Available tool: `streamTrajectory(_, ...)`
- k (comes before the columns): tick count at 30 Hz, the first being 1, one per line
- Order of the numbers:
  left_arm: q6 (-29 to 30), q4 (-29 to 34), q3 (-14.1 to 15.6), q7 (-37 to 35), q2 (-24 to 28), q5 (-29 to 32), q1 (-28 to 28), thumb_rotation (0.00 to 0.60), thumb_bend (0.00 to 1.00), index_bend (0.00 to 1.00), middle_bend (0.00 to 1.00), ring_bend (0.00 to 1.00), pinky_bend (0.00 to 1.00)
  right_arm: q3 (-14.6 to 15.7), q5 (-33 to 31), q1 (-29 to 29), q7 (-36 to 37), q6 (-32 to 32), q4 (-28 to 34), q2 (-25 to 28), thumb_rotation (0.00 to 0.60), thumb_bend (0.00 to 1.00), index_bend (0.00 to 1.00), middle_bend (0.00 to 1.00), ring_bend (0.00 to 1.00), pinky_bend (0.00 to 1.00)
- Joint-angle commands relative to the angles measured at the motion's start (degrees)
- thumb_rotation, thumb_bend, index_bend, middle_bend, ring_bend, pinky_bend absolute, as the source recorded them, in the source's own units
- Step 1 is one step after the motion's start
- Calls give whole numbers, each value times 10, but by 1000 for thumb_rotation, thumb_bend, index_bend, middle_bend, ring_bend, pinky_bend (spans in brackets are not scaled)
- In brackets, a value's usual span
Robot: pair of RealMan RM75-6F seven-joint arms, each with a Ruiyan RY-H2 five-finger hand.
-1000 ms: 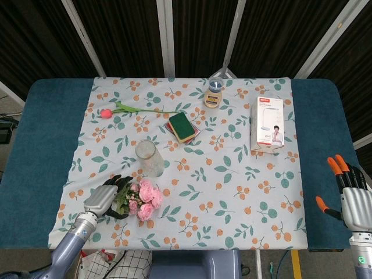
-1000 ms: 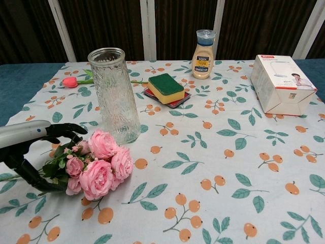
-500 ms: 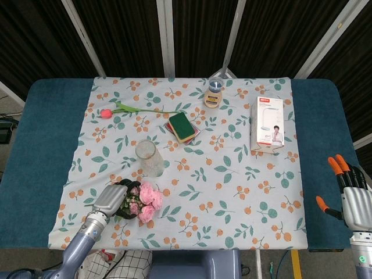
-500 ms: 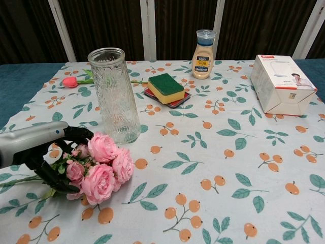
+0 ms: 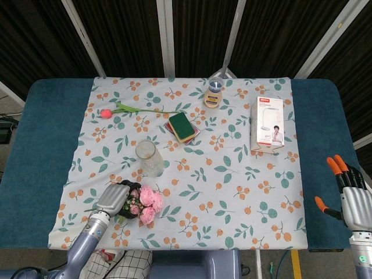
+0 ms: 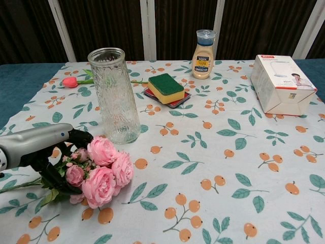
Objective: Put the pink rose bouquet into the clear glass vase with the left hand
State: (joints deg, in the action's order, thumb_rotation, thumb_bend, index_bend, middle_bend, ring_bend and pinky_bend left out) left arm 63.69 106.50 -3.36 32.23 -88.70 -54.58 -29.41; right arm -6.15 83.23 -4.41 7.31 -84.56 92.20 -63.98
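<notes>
The pink rose bouquet (image 5: 146, 203) (image 6: 103, 169) lies on the floral tablecloth near the front left edge, blooms pointing right. My left hand (image 5: 114, 200) (image 6: 46, 152) sits over its leafy base, with the dark fingers (image 6: 50, 175) curled around the stems just behind the blooms. The clear glass vase (image 5: 148, 158) (image 6: 114, 95) stands upright and empty just behind the bouquet, a short gap away. My right hand (image 5: 352, 201) hovers off the table's right edge with orange-tipped fingers spread and nothing in it; the chest view does not show it.
A single pink tulip (image 5: 106, 113) (image 6: 70, 82) lies at the back left. A green sponge (image 5: 182, 126) (image 6: 166, 87) sits on a red pad mid-table, with a sauce bottle (image 5: 213, 93) (image 6: 204, 48) behind it. A white box (image 5: 267, 123) (image 6: 282, 84) lies at the right.
My left hand has slid right over the bouquet's base and its fingers have curled in around the stems. The bouquet shifted slightly right. The right hand stayed still.
</notes>
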Motion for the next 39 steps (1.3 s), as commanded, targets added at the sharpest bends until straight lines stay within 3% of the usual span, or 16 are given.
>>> streamTrajectory(1,12,4,0,17,-11,5,-6,600,283,400,441,314,442,0,0,0,4,1,0,1,600,282,95,0,5,61)
streamTrajectory(7,60,-3,-3,23,-32,-23,3,600,367,538,559,448,583,-1,1,1,16,-2,0,2,600,282,95,0,5,61)
streamTrajectory(13,81,-15,1,46,-39,-16,8,600,377,543,543,452,586,0,5,1,30,-1,0,4,600,282,95,0,8,61)
streamTrajectory(19,73,-6,2,5,-25,-43,13,600,373,541,535,449,570,1,5,0,26,1,0,3,600,282,95,0,9,61)
streamTrajectory(33,91,118,23,-174,109,-266,33,600,358,535,531,438,542,-1,-3,1,15,0,4,0,600,282,95,0,11,61)
streamTrajectory(36,94,144,17,-223,142,-296,33,600,357,534,530,436,537,-2,-4,1,13,-1,5,-1,600,282,95,0,11,61)
streamTrajectory(39,97,165,-6,-283,172,-309,27,600,358,534,531,436,531,-2,-4,2,11,-3,5,-1,600,282,95,0,11,61)
